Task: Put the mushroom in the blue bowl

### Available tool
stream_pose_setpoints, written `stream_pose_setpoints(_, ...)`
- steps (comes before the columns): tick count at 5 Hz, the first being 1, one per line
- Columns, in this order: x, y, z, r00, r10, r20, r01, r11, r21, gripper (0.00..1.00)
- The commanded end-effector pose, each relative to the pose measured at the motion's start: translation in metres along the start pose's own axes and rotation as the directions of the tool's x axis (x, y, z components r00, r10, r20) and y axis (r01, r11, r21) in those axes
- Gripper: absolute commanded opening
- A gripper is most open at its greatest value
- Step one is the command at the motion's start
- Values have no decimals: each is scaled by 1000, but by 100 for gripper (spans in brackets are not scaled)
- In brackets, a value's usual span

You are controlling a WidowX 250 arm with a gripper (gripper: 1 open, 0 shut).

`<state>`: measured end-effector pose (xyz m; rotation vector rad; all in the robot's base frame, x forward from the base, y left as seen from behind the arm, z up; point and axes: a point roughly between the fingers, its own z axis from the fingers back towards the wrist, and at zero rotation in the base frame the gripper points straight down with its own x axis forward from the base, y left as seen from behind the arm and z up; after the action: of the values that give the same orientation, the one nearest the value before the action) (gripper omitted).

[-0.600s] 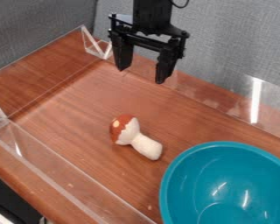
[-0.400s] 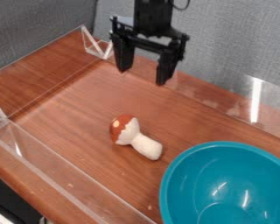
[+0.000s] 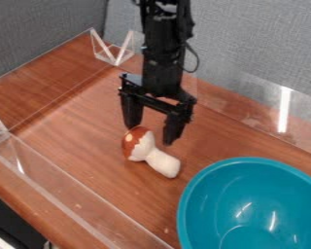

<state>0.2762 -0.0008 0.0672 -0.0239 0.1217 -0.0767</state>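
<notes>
The mushroom (image 3: 151, 153) lies on its side on the wooden table, its reddish-orange cap to the left and its cream stem pointing right toward the blue bowl (image 3: 256, 210). That large teal bowl sits at the bottom right, partly cut off by the frame. My gripper (image 3: 155, 123) points straight down and stands open right above the mushroom's cap, one black finger (image 3: 131, 114) to each side. Nothing is held between the fingers.
Clear plastic walls (image 3: 42, 190) border the table (image 3: 81, 107) at the front left and along the back left, with another clear panel (image 3: 291, 109) at the right. A grey wall stands behind.
The gripper has come down and toward the camera from the back of the table to just over the mushroom, still open. Mushroom and bowl have not moved.
</notes>
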Motion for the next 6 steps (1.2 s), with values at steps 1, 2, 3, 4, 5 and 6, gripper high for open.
stream_pose_setpoints(1, 7, 9, -3, 1000, 6, 26, -6, 1000, -4, 100)
stream_pose_setpoints(2, 11, 13, -16, 1000, 4, 15, -4, 1000, -6, 100)
stream_pose_setpoints(3, 15, 16, -27, 1000, 0, 4, 0, 1000, -7, 100)
stream_pose_setpoints(4, 20, 17, -35, 1000, -6, 4, 6, 1000, -11, 100)
stream_pose_setpoints(5, 24, 19, -38, 1000, -10, 2, 10, 1000, -13, 100)
stream_pose_setpoints(6, 27, 19, -38, 1000, -17, 1, 17, 1000, -14, 0)
